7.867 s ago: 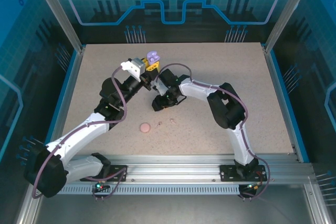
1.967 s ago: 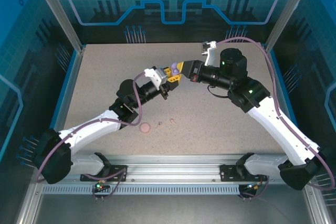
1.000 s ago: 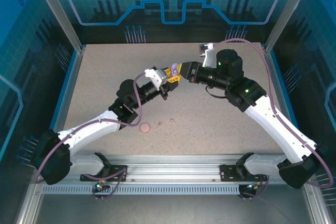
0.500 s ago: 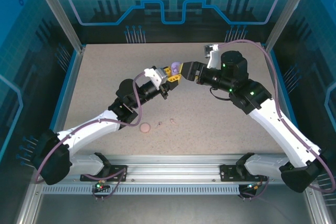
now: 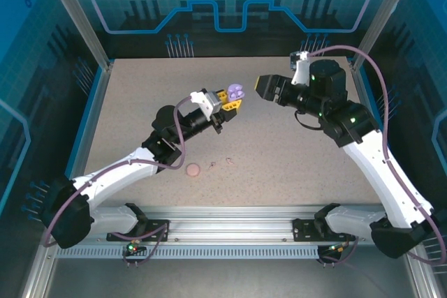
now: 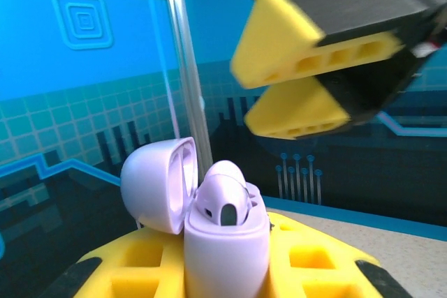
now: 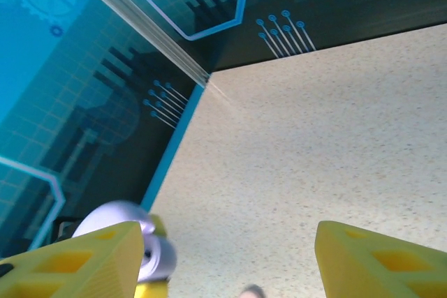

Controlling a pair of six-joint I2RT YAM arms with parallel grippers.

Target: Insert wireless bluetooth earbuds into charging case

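Speckled beige table [image 5: 293,165], walled in by blue-lit panels, carries one round pink case [image 5: 193,169] near its front. Just to that case's right lie two tiny pale pink earbuds [image 5: 213,165], loose on the surface and apart from each other; nothing can be seen inside the pink case from above.

One lavender charging case [image 6: 227,242] is held up off the table, upright, clamped between the yellow fingers of the left end effector [image 5: 233,100]. Its lid [image 6: 159,183] is flipped open to one side. One lavender earbud [image 6: 225,200] sits in the case's well, its rounded top poking above the rim; whether a second one sits beside it cannot be told.

Two arms are in view. The right end effector [image 5: 260,87] hangs in the air near the case without touching it, its yellow fingers [image 7: 77,263] spread well apart with nothing between them.
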